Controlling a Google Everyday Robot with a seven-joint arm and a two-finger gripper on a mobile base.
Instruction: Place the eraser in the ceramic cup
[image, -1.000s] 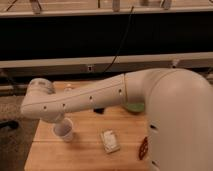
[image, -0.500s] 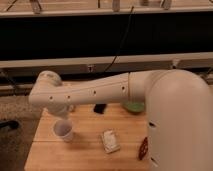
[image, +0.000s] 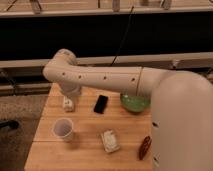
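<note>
Judging the eraser (image: 100, 104), flat near the back edge, light and stiff, we recommend pinching its long sides. Gripper (image: 68, 103) hangs by the back-left corner; closure we cannot tell.

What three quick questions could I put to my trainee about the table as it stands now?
1. True or false: the eraser already lies inside the ceramic cup.
2. Pick one. In the camera view, the claw is: A) left of the eraser, beyond the cup; B) right of the eraser; C) inside the cup.
3. What stands just to the right of the eraser in the view?

Key
1. False: the eraser lies flat, apart from the cup.
2. A.
3. The black object.
</note>
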